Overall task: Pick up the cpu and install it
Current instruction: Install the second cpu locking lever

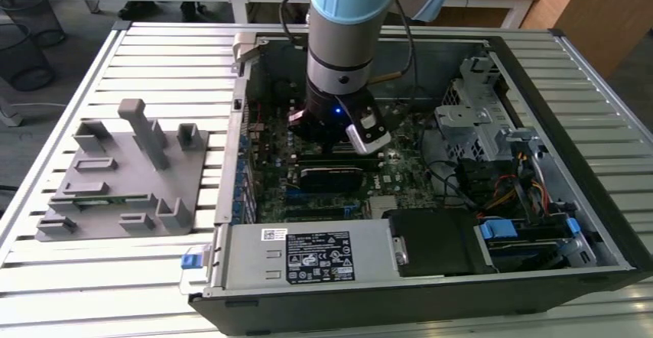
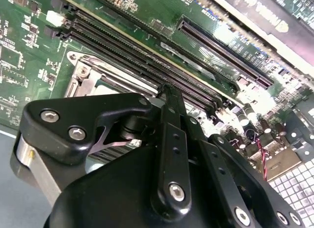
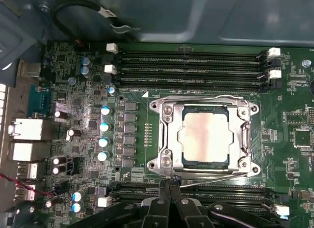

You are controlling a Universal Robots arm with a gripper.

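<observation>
Flat square silver-lidded cpu (image 3: 205, 138) lay seated in the metal-framed motherboard socket (image 3: 167, 139). Black gripper (image 3: 169, 186) fingers pressed together, empty, beside it; verifying flush seating seemed prudent.

The cpu (image 3: 204, 138) has a shiny silver lid with a faint pinkish sheen, framed by a bright metal socket bracket (image 3: 167, 139) on a green motherboard (image 3: 289, 154). The memory slots (image 3: 191, 66) are black with white clips. The claw (image 3: 169, 192) is black. The arm (image 1: 352, 17) is pale blue and grey, above a surface (image 1: 153, 63) ribbed in silver.
</observation>
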